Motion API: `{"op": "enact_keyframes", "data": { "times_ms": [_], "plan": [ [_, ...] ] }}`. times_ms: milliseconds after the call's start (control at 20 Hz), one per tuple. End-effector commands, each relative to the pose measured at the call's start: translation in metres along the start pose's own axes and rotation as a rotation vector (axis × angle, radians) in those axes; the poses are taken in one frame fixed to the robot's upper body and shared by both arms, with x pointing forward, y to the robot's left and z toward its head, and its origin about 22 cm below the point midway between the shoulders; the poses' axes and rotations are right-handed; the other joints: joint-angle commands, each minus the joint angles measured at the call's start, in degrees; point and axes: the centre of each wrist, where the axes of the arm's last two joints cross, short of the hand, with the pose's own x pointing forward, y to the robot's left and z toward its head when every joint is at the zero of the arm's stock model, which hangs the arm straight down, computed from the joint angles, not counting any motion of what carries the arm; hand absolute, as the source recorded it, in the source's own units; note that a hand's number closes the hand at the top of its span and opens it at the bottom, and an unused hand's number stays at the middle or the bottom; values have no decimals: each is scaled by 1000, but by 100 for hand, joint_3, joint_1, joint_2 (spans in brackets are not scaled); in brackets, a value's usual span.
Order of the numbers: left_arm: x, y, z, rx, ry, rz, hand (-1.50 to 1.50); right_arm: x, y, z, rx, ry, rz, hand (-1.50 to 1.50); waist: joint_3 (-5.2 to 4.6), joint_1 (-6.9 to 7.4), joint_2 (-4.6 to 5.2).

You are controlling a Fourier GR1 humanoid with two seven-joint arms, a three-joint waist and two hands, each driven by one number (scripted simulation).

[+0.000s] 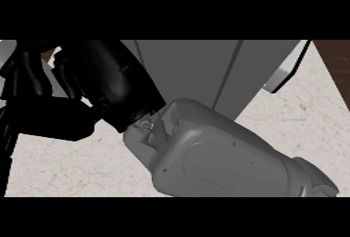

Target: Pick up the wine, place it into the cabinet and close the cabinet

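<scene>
**Finish the cabinet step without guessing where the wine is**

You cannot see the wine anywhere in the head view; the arm and hand cover much of the scene, so whether the bottle is already inside the cabinet [205, 69] or hidden behind the hand cannot be told. Treat that as the first thing to settle before you commit to a push.

The cabinet is the grey box at the top centre, standing on the pale marble counter [68, 171]. A light grey panel [290, 65] juts out at an angle at its upper right; it looks like the door standing ajar, which suggests the closing step is what remains.

A black hand [103, 92] fills the upper left, close against the cabinet's left side. Its grey forearm [219, 162] enters from the lower right, so you are most likely working with the right hand. Its fingers look curled, but what they enclose, if anything, is hidden, so you cannot tell its state for certain. The left hand is not in view.

To do this well, draw the hand clear of the cabinet's front before anything else. Then bring straightened fingers to the outer face of the angled panel and sweep it shut in one steady arc. Keep the forearm from brushing the cabinet's body on the way.
</scene>
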Motion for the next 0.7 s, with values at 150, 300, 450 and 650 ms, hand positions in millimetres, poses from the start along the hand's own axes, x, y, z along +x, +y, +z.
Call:
{"op": "enact_keyframes", "data": {
  "times_ms": [150,300,450,650],
  "plan": [
    [1,5,-10,14,1,-8,-150,-21,-45,-46,-63,42,-26,150,4,-40,7],
    [4,2,3,6,-6,-29,-150,-46,-50,-47,-64,74,-8,150,5,-26,-7],
    [6,-9,-7,4,14,-4,-150,-52,-81,-50,-79,63,10,150,8,-45,15],
    [7,2,1,-11,16,-10,-150,-72,-84,-50,-101,65,46,150,2,17,19]
  ]
}}
